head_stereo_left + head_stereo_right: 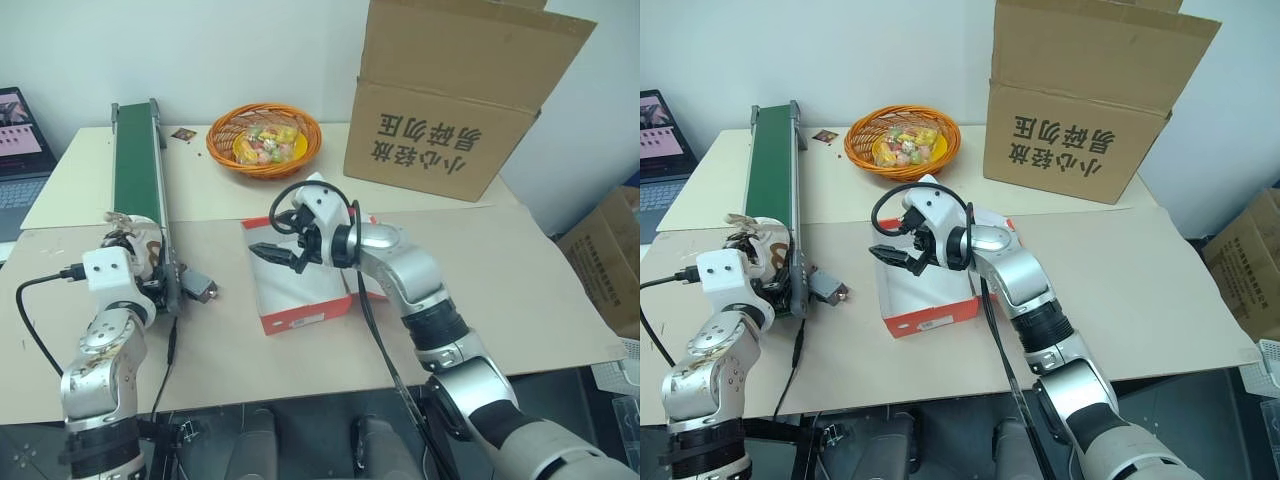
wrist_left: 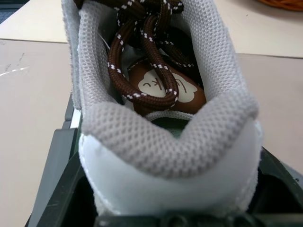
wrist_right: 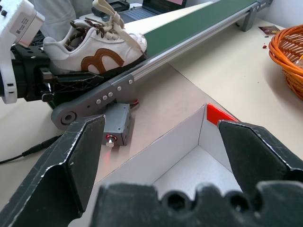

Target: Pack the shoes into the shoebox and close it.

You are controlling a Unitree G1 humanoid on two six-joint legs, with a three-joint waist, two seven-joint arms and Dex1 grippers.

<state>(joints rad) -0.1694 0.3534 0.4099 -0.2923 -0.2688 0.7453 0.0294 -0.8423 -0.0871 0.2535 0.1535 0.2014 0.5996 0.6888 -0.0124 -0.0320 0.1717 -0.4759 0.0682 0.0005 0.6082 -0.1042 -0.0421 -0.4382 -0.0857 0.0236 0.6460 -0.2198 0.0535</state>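
Note:
A white sneaker [image 3: 99,47] with dark brown laces and a brown-tan side mark rests on the near end of the green conveyor belt [image 1: 135,160]. My left gripper [image 1: 140,258] is closing on the sneaker's heel [image 2: 165,142], one black finger [image 2: 52,161] at each side. The shoebox [image 1: 300,322], red-orange outside and white inside, lies open on the table to the right of the belt's end, and nothing is visible in it. My right gripper [image 1: 275,256] hovers just above the box's near-left part, open and holding nothing.
A small grey motor block [image 1: 198,287] with a red light sits between belt and box. An orange basket [image 1: 264,140] of sweets and a large brown printed carton [image 1: 450,110] stand behind. A laptop [image 1: 20,150] is at far left. More cartons [image 1: 610,260] stand beyond the table's right edge.

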